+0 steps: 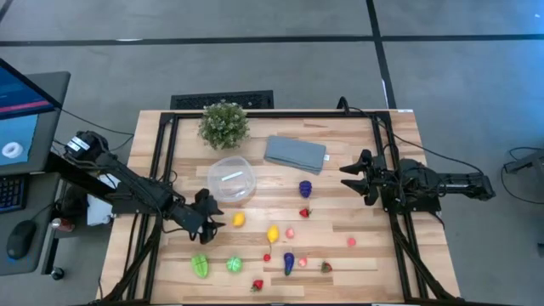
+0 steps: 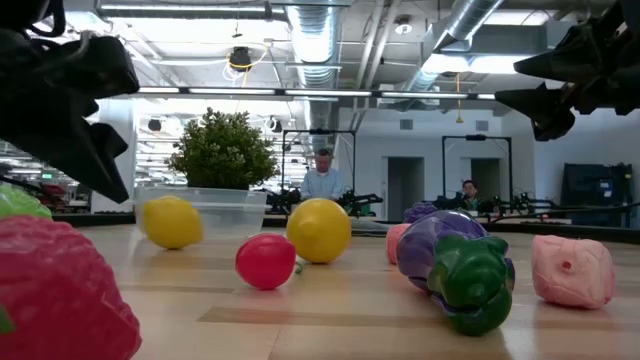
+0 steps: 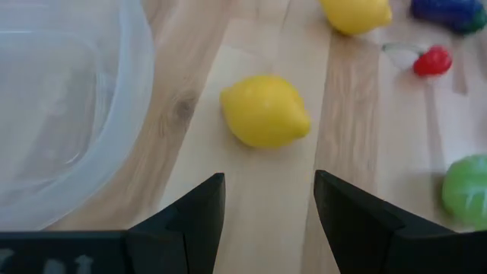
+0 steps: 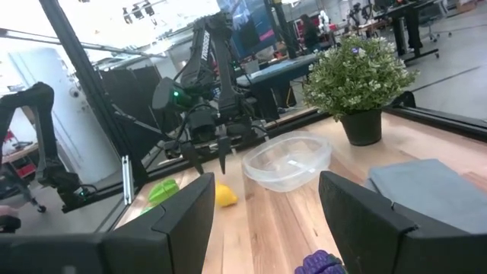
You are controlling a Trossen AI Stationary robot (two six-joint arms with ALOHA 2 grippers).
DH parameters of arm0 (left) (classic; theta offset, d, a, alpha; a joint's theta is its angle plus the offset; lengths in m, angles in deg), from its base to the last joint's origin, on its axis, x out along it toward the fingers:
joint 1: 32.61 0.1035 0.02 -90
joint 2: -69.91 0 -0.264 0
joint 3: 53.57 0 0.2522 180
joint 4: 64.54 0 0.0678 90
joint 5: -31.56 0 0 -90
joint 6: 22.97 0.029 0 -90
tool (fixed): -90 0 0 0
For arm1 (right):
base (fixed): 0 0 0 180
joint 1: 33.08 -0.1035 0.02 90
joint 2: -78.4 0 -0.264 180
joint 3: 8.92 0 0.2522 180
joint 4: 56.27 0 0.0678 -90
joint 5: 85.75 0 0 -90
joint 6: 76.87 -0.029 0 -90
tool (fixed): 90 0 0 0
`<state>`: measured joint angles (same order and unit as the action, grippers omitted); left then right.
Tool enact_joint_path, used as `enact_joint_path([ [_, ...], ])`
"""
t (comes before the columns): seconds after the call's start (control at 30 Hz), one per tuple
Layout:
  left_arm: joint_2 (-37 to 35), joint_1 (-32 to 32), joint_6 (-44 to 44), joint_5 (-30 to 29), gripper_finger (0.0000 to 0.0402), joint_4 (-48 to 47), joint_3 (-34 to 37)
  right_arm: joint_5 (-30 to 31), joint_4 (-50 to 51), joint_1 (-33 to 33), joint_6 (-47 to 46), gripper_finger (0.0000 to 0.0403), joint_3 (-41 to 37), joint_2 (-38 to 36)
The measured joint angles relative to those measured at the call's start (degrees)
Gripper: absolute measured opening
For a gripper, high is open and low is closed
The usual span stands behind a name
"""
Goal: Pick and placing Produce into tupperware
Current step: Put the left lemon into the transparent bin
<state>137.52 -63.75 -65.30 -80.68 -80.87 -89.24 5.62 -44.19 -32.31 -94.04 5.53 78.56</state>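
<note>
The left end effector (image 1: 214,219) is held with fingers apart just beside a yellow lemon (image 1: 239,219) lying on the bench (image 1: 340,263) near the tupperware (image 1: 231,179), while the right end effector (image 1: 350,175), also spread, is kept apart.

No legible txt, labels, brands or nos. anywhere; monitor (image 1: 19,110) at left edge of high view shows graphics only, unreadable.

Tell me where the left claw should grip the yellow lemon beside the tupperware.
Across the lemon's plump middle, from directly above. The open left claw hangs just short of it. The lemon lies on its side, clear of the tupperware, so both fingers fit.
</note>
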Motion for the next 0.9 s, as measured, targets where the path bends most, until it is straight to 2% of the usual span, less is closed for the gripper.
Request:
enact_joint_path([
  [0.17, 0.00, -0.04, -2.72, 0.23, 0.0192, 2.73, 0.02, -0.02, -0.02, 0.00, -0.88, 0.0260, 0.00, 0.00],
  [0.3, 0.14, -1.57, -0.45, 0.34, 0.0192, 4.28, -0.68, -0.02, -0.02, 0.00, -0.88, 0.0260, 0.00, 0.00],
  [0.5, 5.87, -3.74, 15.72, -0.05, 0.0192, 3.72, -6.70, -0.02, 0.08, 0.00, 0.46, 0.0260, 0.00, 0.00],
  [0.67, 12.51, -2.55, 30.55, -1.67, 0.0192, -2.59, -14.41, -0.02, -0.02, 0.00, 0.54, 0.0260, 0.00, -0.02],
  [0.9, 20.13, 0.83, 42.98, -3.82, 0.0192, -11.95, -24.60, -0.02, -0.02, 0.00, -0.51, 0.0260, 0.00, -0.02],
])
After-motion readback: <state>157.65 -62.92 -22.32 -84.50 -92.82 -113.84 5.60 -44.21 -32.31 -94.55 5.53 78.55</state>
